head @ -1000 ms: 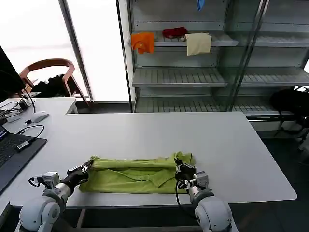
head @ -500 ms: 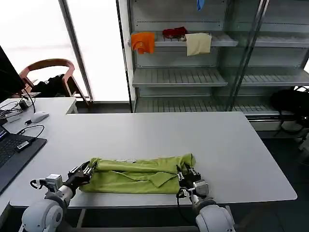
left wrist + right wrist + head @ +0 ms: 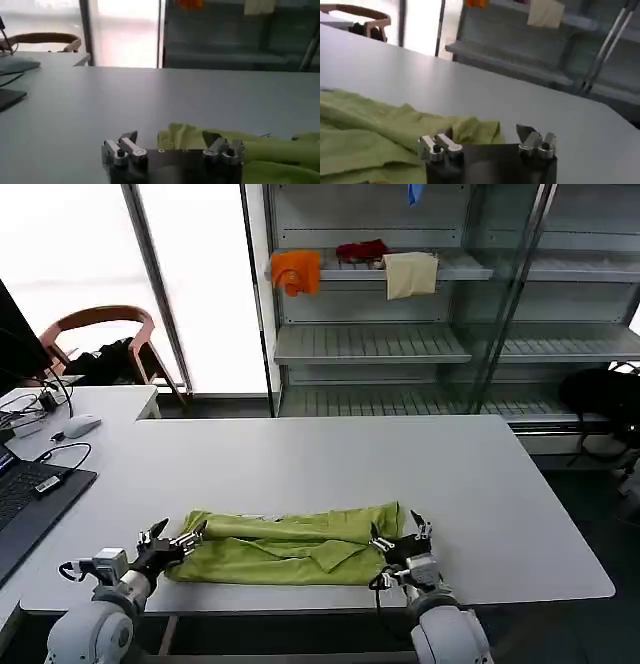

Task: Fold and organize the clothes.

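The clothes, a lime yellow-green T-shirt (image 3: 285,544), lie folded into a long band near the front edge of the white table (image 3: 330,459). My left gripper (image 3: 175,536) stands open at the band's left end, its fingers spread on either side of the cloth edge (image 3: 182,137). At the band's right end my right gripper (image 3: 402,536) is open too, with the shirt's corner (image 3: 470,129) just ahead of it. In the left wrist view the left gripper (image 3: 170,141) holds nothing, and in the right wrist view the right gripper (image 3: 485,137) holds nothing.
A laptop (image 3: 25,494), cables and a mouse (image 3: 82,424) sit on the table's left. A wooden chair (image 3: 100,324) stands behind. Shelving (image 3: 370,344) at the back carries orange (image 3: 296,272), dark red (image 3: 362,251) and cream (image 3: 411,274) garments.
Both grippers have opened and let go of the shirt's ends. The shirt still lies flat as a band of about the same width.
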`<action>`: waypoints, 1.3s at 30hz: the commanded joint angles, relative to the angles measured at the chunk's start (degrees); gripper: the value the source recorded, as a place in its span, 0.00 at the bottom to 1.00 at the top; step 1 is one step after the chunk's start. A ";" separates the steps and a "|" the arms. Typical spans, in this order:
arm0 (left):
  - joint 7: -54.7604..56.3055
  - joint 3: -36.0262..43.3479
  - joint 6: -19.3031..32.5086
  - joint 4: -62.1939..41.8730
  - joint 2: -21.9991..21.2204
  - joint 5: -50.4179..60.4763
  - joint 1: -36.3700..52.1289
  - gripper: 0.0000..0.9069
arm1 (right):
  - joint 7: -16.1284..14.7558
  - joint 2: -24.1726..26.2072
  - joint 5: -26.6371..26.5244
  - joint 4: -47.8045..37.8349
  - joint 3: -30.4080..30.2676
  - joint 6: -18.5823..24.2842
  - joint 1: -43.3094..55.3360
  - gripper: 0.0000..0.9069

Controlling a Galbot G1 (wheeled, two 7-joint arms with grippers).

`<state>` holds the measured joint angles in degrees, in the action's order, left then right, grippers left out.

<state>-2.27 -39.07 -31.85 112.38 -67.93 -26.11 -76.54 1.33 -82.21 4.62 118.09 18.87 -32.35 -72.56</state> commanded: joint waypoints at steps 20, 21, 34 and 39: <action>3.12 2.51 4.60 -2.13 -3.96 -0.99 -1.79 0.01 | 2.43 -0.45 -20.36 2.94 6.14 0.78 9.81 1.00; 2.95 2.54 4.96 -2.17 -3.95 -1.10 -1.76 0.01 | 2.48 -0.36 -20.23 2.88 6.16 0.64 9.80 1.00; 2.53 2.94 7.71 -2.19 -3.57 0.26 -1.87 0.00 | 2.65 -0.24 -19.64 2.83 6.49 0.43 9.77 1.00; 0.07 0.55 11.27 -1.13 -2.59 6.03 -2.24 0.00 | 2.79 -0.04 -19.65 2.54 7.07 0.40 9.73 1.00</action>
<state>0.10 -36.46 -25.00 110.41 -71.28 -25.95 -78.60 3.95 -82.38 -14.64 120.84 25.43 -31.85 -63.24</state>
